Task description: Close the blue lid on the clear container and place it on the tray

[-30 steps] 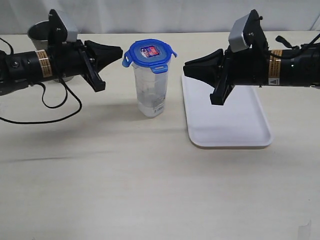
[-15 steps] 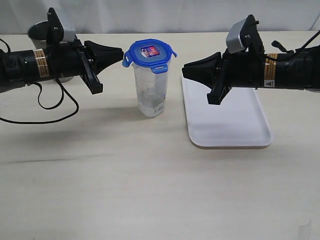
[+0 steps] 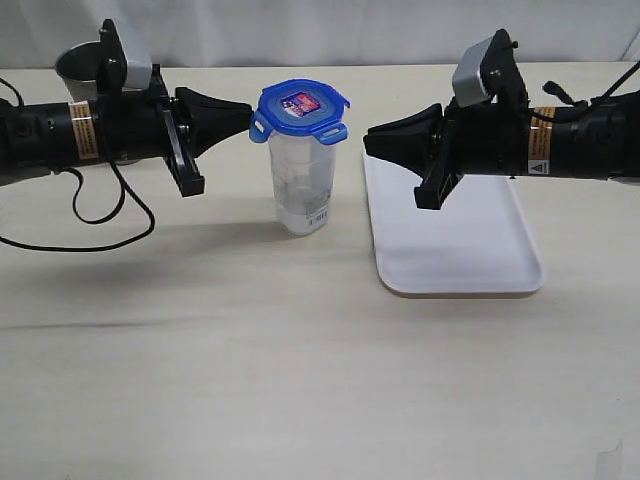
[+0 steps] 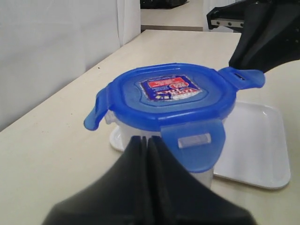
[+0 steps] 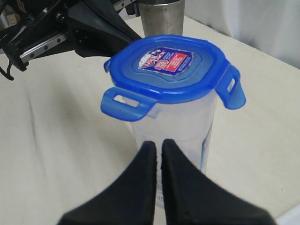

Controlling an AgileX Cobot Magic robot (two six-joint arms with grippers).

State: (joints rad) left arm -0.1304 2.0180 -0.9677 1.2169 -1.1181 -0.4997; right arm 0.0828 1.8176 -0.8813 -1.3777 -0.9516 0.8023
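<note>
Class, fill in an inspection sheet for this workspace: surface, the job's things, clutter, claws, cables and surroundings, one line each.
Surface: pale, flat table.
Job's things: blue lid sits on the clear container, tabs sticking outward; the container stands upright on the table beside the white tray, not on it.
Clutter: steel cup, partly hidden behind the left arm.
Claws: left claw shut, tip close to the lid, contact unclear; right claw shut, above the tray's edge, apart from the container.
Cables: black cable loops under the left arm.
Surroundings: white backdrop behind the table.
</note>
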